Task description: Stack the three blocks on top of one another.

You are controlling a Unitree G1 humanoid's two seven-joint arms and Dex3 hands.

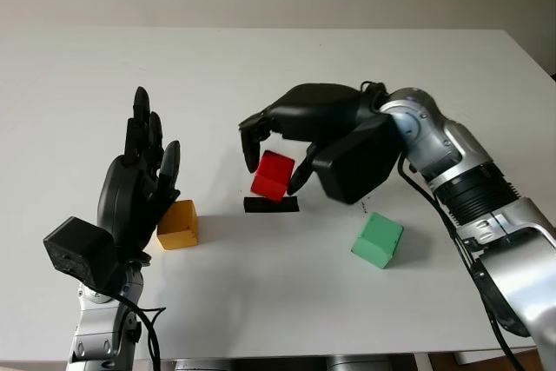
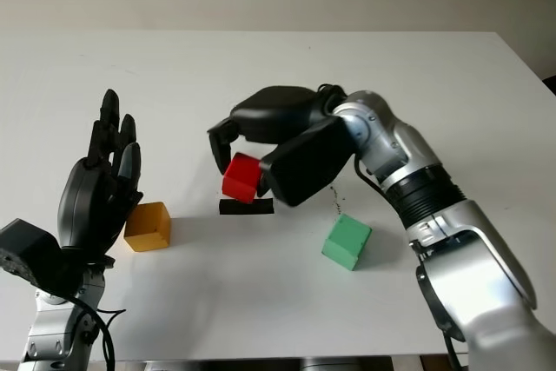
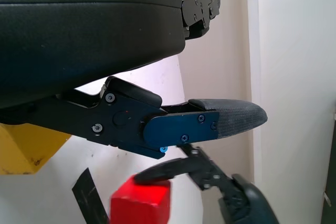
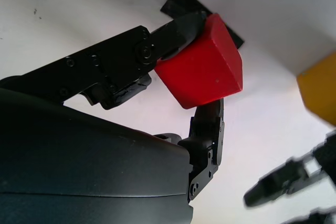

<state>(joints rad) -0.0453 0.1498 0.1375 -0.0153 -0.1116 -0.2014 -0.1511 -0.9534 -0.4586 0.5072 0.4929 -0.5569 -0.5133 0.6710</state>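
Right hand (image 1: 278,158) holds one block (image 1: 272,175) just above tape strip (image 1: 271,205). Second block (image 1: 377,240) lies right of it on bench (image 1: 261,67); third block (image 1: 177,224) beside left hand (image 1: 139,193).

Black glossy shell on the right hand (image 1: 287,141), matte black left hand (image 1: 135,188), silver arm segments with ribbed black collar, thin black cables, small blue screws at finger joints.

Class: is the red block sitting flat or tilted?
Tilted: the red block is gripped in the right hand, leaning above the black tape.
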